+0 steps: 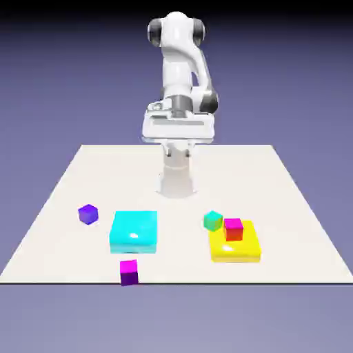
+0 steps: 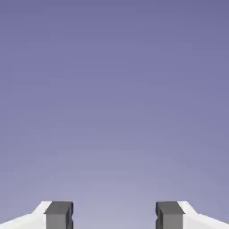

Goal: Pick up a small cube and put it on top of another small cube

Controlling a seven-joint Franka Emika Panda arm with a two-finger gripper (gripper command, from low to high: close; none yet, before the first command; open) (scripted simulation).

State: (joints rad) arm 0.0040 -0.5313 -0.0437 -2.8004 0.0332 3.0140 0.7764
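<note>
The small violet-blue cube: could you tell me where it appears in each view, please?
Exterior view: the small violet-blue cube sits on the table at the picture's left, left of the flat cyan block.
Hand view: not in it; only backdrop.
Shared landmark: the gripper, open and empty.

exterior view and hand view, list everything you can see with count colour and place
violet cube: 1, violet-blue, table, exterior view's left
cyan block: 1, cyan, flat, left of middle
magenta cube: 1, magenta, near edge, in front of the cyan block
yellow block: 1, yellow, flat, right of middle
red cube: 1, magenta top, red sides, on the yellow block
teal cube: 1, teal, at the yellow block's far left corner
table: 1, white
arm: 1, white, base near the table's middle
claw: 1, grey tips, open, empty
</note>
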